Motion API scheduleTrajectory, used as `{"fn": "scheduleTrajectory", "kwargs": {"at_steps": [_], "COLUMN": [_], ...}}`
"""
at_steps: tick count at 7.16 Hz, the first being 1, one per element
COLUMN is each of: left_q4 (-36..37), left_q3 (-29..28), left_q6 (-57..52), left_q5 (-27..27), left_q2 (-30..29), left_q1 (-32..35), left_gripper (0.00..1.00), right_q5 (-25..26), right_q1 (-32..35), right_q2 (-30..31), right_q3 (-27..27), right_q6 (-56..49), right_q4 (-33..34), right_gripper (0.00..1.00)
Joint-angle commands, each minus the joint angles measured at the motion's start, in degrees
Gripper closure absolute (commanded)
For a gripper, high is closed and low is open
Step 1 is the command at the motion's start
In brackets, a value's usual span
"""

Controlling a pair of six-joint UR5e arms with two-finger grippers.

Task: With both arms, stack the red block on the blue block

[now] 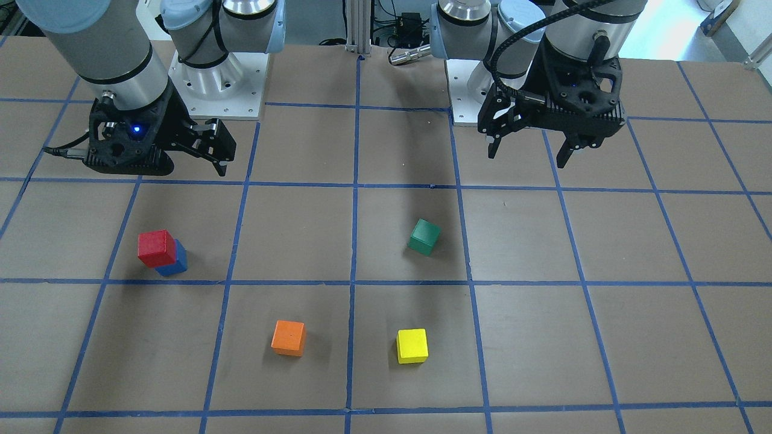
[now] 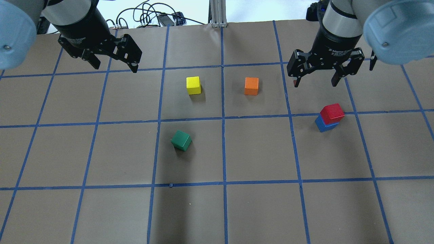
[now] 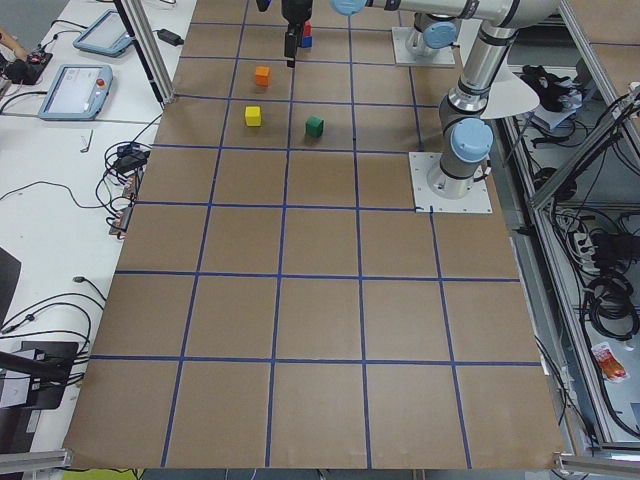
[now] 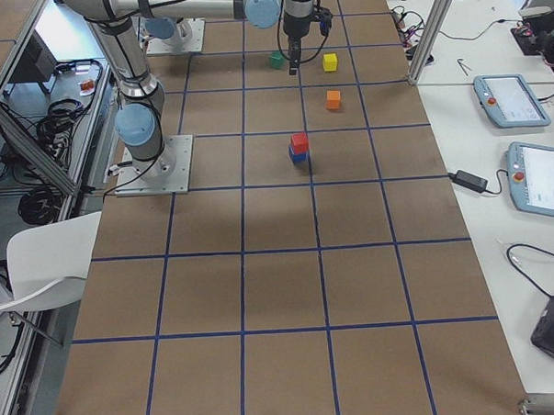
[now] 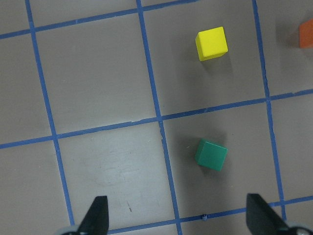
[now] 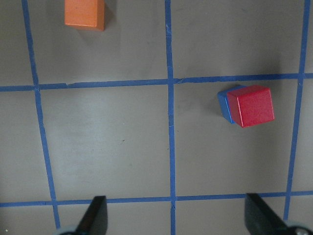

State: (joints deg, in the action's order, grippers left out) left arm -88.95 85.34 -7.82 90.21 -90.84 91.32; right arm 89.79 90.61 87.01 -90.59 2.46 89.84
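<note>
The red block sits on top of the blue block, slightly offset and turned, on the right side of the table. The stack also shows in the front view, red block over blue block, and in the right wrist view, red block over blue block. My right gripper is open and empty, raised above the table just beyond the stack and clear of it. My left gripper is open and empty, raised over the far left of the table.
A green cube, a yellow cube and an orange cube lie apart on the brown table with its blue tape grid. The orange cube is nearest the stack. The arm base plates stand at the robot's edge.
</note>
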Motion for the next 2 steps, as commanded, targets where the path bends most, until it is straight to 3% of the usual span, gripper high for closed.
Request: {"fn": "scheduleTrajectory", "kwargs": {"at_steps": [1, 2], "left_q4": [-0.35, -1.66], "left_q3": [-0.17, 0.0], "left_q6": [0.09, 0.26], "left_q5": [0.31, 0.4], "left_q2": [-0.12, 0.83], "left_q1": [0.0, 0.0], "left_gripper": [0.0, 0.0], "right_q5": [0.29, -0.14], "right_q1": [0.01, 0.01], "right_q2": [0.0, 0.0], "right_q3": [-0.02, -0.11], "right_q6": [0.0, 0.09], "right_q4": [0.16, 0.51], "right_gripper": [0.0, 0.0]}}
